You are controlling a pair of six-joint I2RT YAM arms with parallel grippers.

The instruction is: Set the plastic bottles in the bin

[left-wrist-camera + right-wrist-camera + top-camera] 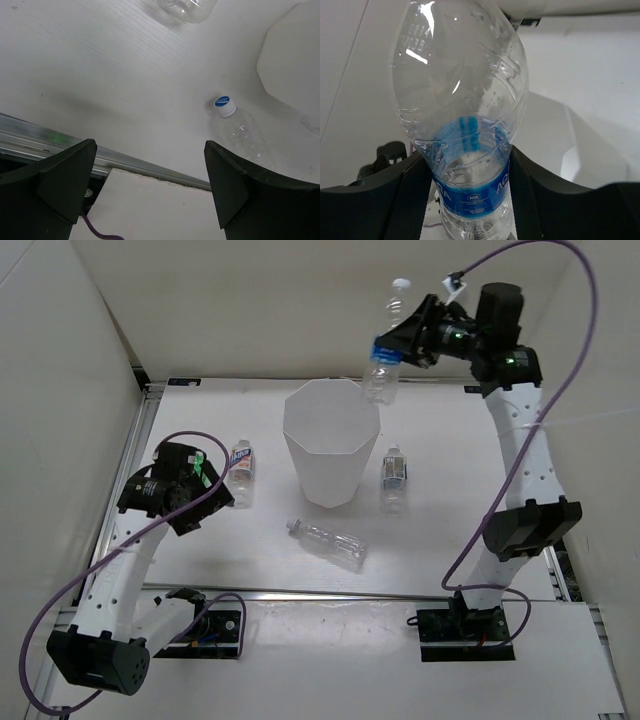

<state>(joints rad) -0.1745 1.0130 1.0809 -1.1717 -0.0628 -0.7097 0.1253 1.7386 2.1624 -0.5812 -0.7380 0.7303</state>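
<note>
Blue-label bottle, clamped in right jaws, hangs over far rim of bin, so release may bounce it out; left jaws spread, empty.

We find the bin standing mid-table. The left-side bottle lies left of it, just beside our left gripper. The right-side bottle lies right of it. The near bottle lies before it, toward the near edge. The raised bottle sits clamped in our right gripper, above the bin's far right rim.
</note>
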